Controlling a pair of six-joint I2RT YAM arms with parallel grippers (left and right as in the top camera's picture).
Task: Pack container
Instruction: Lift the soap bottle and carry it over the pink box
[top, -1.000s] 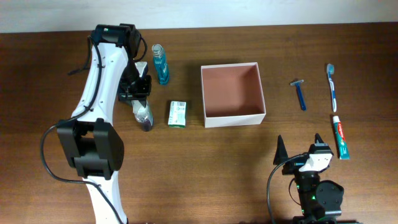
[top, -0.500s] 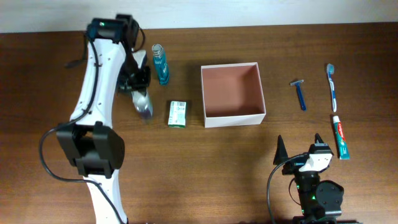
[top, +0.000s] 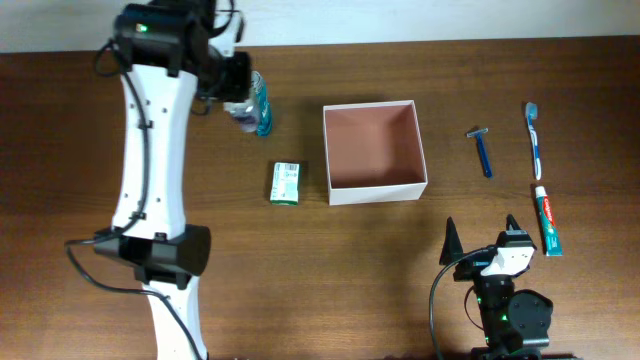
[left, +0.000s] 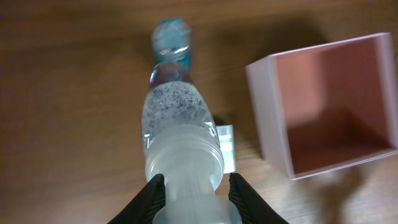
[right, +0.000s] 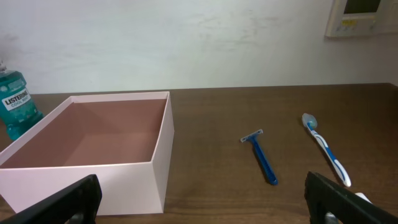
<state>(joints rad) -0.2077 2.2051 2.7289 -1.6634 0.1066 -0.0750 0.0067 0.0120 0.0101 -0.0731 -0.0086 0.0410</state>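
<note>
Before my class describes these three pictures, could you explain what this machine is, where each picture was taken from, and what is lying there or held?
Two robot arms sit at a table. One picture looks down from above; the other two come from a camera on each wrist. The left arm has its jaws shut on a clear bottle, above the table. The right arm rests with jaws open, holding nothing. On the table are an empty box, mouthwash, a green packet, a razor, a toothbrush and toothpaste.

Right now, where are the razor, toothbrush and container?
razor (top: 485, 157): overhead view, blue handle.
toothbrush (top: 536, 145): overhead view, middle of handle.
container (top: 378, 192): overhead view, near white wall.
</note>
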